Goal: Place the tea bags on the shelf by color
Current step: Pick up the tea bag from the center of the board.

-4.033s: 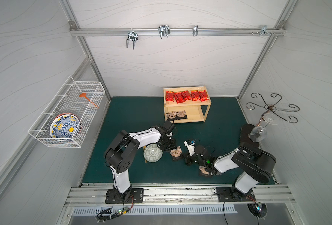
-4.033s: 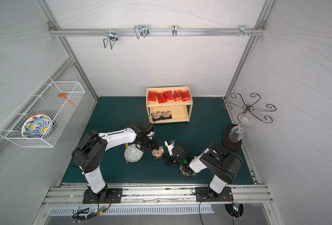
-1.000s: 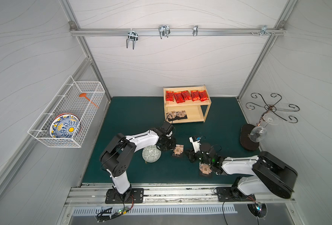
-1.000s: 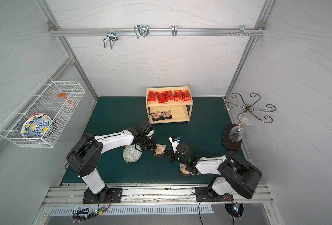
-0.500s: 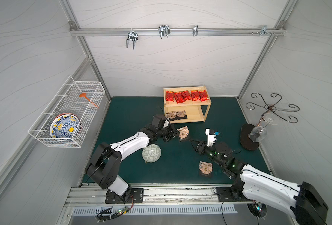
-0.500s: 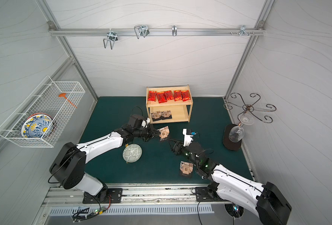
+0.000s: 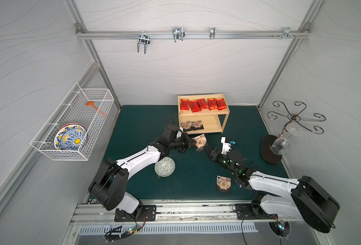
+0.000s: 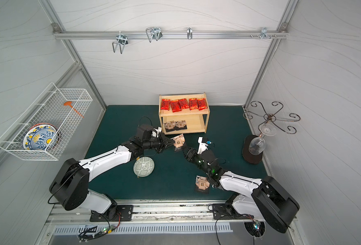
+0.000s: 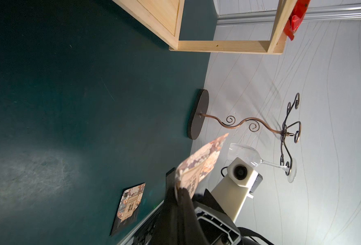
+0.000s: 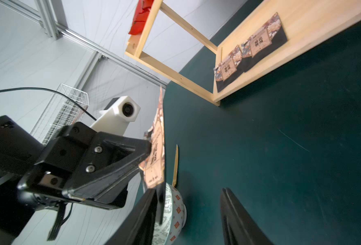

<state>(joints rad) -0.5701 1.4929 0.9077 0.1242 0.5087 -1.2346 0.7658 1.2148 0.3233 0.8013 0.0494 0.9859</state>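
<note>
The left gripper (image 7: 193,143) pinches a tan-patterned tea bag (image 7: 200,142) above the mat (image 7: 145,127), just nearer than the shelf (image 7: 204,114). The right gripper (image 10: 188,195), jaws apart, sits just right of that bag. Five red tea bags (image 7: 203,104) line the top board. Two tan bags (image 7: 191,124) lie on the lower board, and a fourth tan bag (image 7: 223,182) lies on the mat.

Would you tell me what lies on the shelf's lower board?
Two black-edged tea bags lie side by side at one front corner; the rest that shows is bare wood. The top board, holding five red bags, hides the back strip in both top views.
</note>
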